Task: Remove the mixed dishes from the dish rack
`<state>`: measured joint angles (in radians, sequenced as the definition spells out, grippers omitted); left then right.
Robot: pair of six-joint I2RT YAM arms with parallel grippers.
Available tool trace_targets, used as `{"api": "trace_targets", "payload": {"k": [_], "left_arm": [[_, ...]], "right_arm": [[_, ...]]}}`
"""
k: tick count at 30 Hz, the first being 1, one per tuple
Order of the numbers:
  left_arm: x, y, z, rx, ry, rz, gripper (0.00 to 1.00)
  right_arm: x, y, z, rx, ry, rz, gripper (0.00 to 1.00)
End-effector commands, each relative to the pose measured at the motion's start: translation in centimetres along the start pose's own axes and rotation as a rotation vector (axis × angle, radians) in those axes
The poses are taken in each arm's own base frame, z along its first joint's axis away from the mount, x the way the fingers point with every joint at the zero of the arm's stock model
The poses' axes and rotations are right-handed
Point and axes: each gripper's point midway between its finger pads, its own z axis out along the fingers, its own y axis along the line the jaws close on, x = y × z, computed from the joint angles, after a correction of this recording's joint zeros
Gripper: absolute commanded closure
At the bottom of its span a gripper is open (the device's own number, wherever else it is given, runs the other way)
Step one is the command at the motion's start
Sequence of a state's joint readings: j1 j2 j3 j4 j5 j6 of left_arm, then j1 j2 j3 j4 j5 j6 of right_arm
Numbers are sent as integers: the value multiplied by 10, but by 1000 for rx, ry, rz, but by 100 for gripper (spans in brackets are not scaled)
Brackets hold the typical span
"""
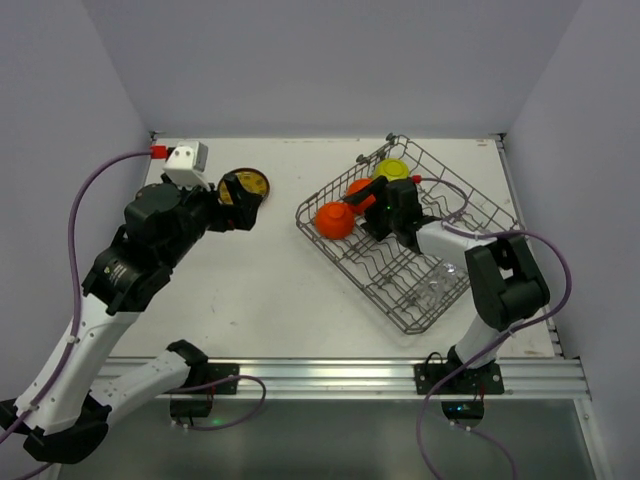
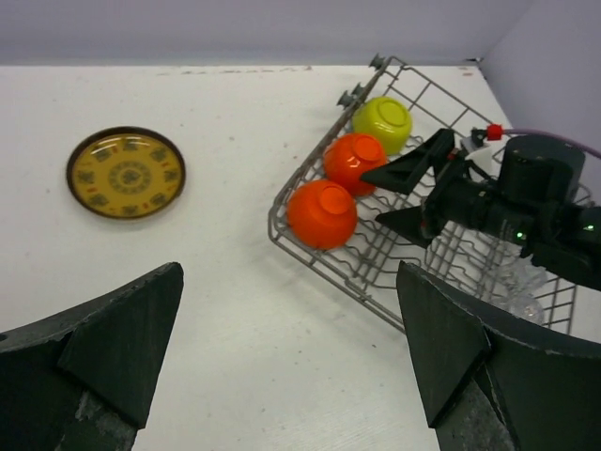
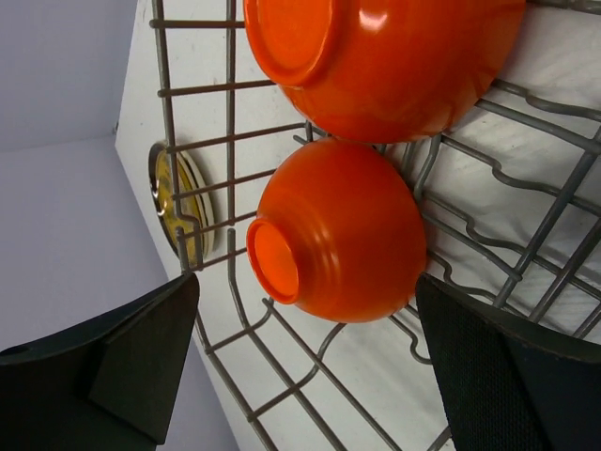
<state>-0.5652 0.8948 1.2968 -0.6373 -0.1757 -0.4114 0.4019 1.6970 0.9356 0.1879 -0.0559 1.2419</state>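
The left arm [image 1: 105, 300] has white link shells and black joint housings. A white box [image 1: 186, 163] with a red plug [image 1: 157, 152] is mounted at its wrist, and a purple cable [image 1: 85, 205] is attached at the plug. The right arm [image 1: 505, 285] has black housings, a white forearm shell, a second purple cable [image 1: 560, 270] and a small green light [image 2: 515, 228]. The left pincer [image 2: 286, 282] and right pincer [image 2: 370, 197] have matte black, wedge-shaped fingers. The left's are scuffed grey at the edges. Both bases [image 1: 205, 378] are black.
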Motion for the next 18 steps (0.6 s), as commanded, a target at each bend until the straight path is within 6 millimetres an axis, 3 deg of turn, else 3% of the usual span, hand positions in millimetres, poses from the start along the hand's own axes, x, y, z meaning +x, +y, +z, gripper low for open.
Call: {"api": "trace_targets", "payload": {"k": [1, 2, 8, 13, 18], "left_arm": [[7, 28, -6, -112, 9, 119, 0], [10, 37, -8, -154, 9, 126, 0], [36, 57, -10, -225, 59, 146, 0], [51, 56, -1, -217, 100, 136, 0], [64, 60, 8, -223, 114, 146, 0]], "right_arm": [[-20, 22, 4, -58, -109, 101, 1], [-18, 14, 3, -43, -116, 117, 1], [-8, 8, 1, -45, -125, 174, 1], [-4, -3, 4, -14, -130, 176, 1], [1, 3, 11, -75, -108, 153, 1]]}}
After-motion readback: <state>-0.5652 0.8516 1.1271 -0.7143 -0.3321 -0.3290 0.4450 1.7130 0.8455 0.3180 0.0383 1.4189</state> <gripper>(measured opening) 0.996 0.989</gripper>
